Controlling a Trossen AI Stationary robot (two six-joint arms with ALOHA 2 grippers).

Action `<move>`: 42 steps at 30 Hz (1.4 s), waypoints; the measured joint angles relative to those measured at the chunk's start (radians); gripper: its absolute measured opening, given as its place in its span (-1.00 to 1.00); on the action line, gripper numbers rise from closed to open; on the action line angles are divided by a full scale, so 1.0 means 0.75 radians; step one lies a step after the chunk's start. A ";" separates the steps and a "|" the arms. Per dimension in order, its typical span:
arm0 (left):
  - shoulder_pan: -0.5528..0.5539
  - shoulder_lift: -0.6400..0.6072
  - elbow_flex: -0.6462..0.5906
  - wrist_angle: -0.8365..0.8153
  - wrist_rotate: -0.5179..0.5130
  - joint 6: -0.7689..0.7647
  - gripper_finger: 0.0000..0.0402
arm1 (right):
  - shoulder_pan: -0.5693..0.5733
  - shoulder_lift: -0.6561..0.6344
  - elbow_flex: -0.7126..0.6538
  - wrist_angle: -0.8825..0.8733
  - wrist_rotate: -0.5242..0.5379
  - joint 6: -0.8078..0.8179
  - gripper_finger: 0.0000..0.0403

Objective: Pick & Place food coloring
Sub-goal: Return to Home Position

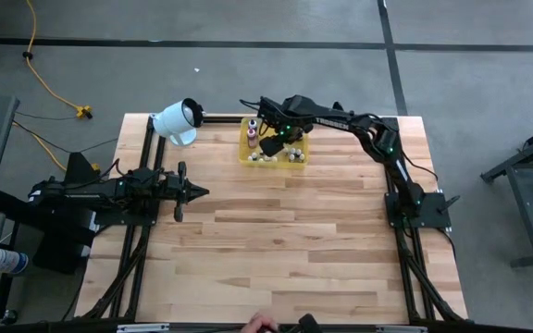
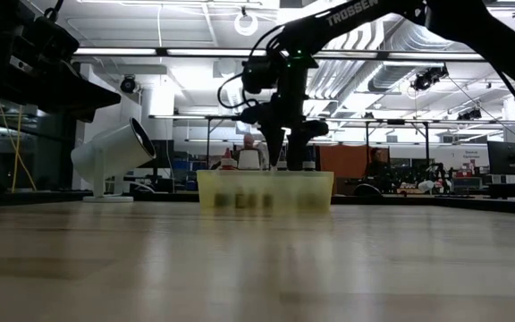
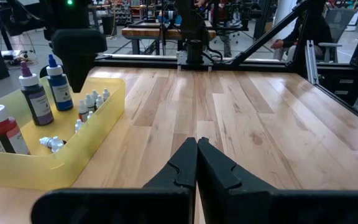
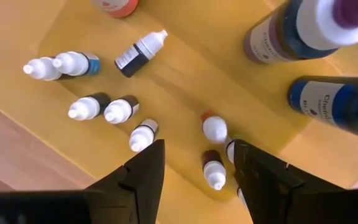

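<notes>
Evidently the food coloring bottles (image 4: 140, 53) lay in the yellow tray (image 3: 73, 165). The right gripper (image 4: 194, 155) hung above them, fingers apart and empty, so lifting clear homeward seemed next. The left gripper (image 1: 197, 192) waited at the table's left, fingers together.

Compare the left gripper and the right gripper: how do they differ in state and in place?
The left gripper is shut; the right gripper is open. The left one is held up over bare table, apart from the yellow tray; the right one hangs above that tray, over the small food coloring bottles. Neither holds anything.
</notes>
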 joint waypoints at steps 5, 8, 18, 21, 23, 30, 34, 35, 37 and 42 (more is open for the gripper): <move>0.000 0.000 0.000 0.000 0.000 0.000 -1.00 | 0.005 0.001 0.000 0.000 -0.020 -0.028 -0.10; 0.000 0.000 0.000 -0.001 0.000 0.000 -1.00 | 0.009 -0.005 0.000 0.001 -0.040 -0.050 -0.10; 0.000 0.000 0.000 -0.001 -0.001 0.000 -1.00 | 0.071 -0.187 0.000 0.034 -0.118 -0.304 -0.11; 0.000 0.000 0.000 -0.001 -0.001 0.000 -1.00 | 0.106 -0.255 0.000 0.071 -0.121 -0.383 -0.17; 0.000 0.000 0.000 0.000 -0.001 0.000 -1.00 | 0.127 -0.297 0.000 0.091 -0.130 -0.461 -0.24; 0.000 0.000 0.000 -0.001 -0.001 0.000 -1.00 | 0.203 -0.421 0.000 0.118 -0.195 -0.655 -0.56; 0.000 0.000 0.000 -0.001 -0.001 0.000 -1.00 | 0.232 -0.546 -0.175 0.263 -0.215 -0.691 -0.81; 0.000 0.000 0.000 -0.001 -0.001 0.000 -1.00 | 0.239 -0.598 -0.272 0.353 -0.241 -0.694 -0.89; 0.000 0.000 0.000 -0.001 -0.001 0.000 -1.00 | 0.255 -0.721 -0.510 0.596 -0.313 -0.676 -0.97; 0.000 0.000 0.000 -0.001 -0.001 0.000 -1.00 | 0.283 -1.021 -1.099 1.178 -0.431 -0.494 -0.98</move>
